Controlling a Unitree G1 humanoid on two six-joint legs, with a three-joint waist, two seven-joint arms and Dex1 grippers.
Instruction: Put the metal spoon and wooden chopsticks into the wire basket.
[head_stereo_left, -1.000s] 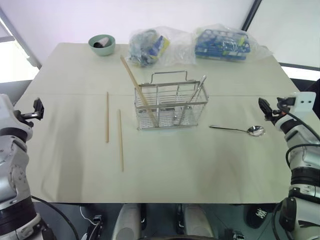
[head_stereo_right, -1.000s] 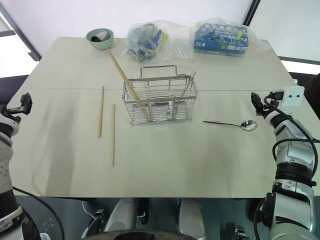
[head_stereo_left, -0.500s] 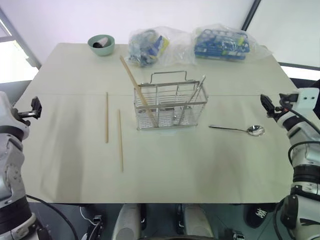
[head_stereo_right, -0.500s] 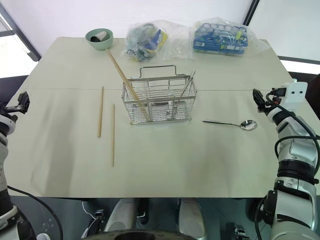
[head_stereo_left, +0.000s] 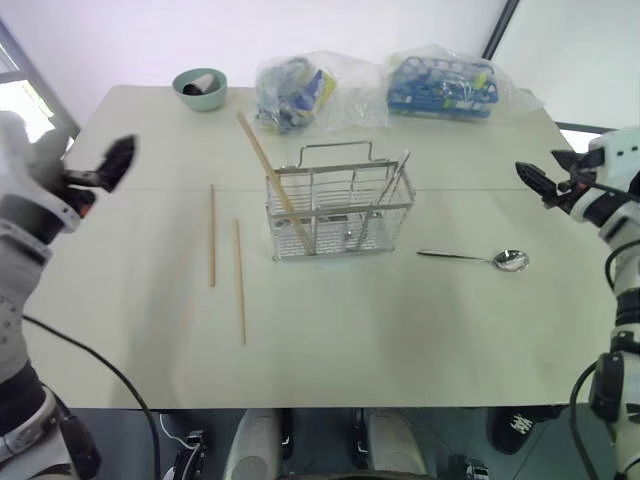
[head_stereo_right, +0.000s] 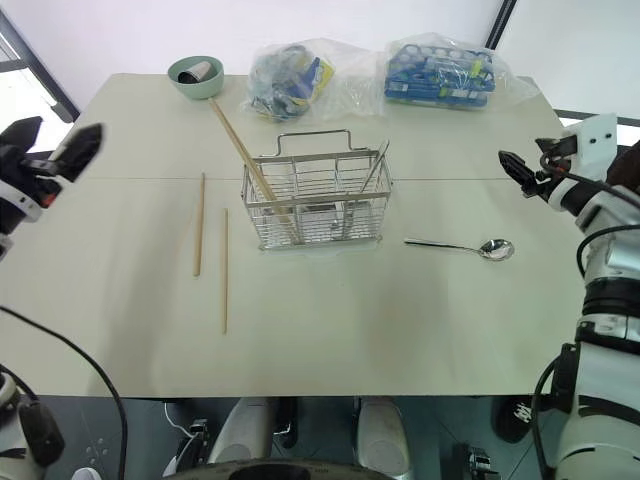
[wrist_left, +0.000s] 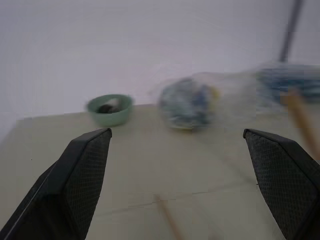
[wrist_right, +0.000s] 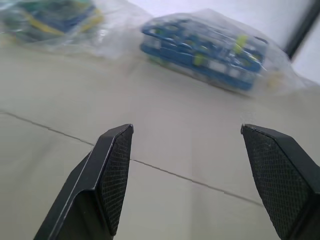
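Beige table (head_stereo_left: 330, 340) carries the wire basket (head_stereo_left: 340, 212) at centre, one chopstick leaning inside. Wooden chopsticks (head_stereo_left: 226, 262) lie left, long axes front-to-back; metal spoon (head_stereo_left: 474, 258) lies right, bowl outward. Left gripper (head_stereo_left: 108, 160) and right gripper (head_stereo_left: 538, 182) hover at opposite edges, fingers spread, empty, seemingly one per side.

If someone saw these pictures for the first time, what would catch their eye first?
Mid-table stands the wire basket, with one chopstick and a metal utensil already leaning inside it. Two wooden chopsticks lie flat to its left and the metal spoon to its right. The left gripper and right gripper hover open at the table's sides.
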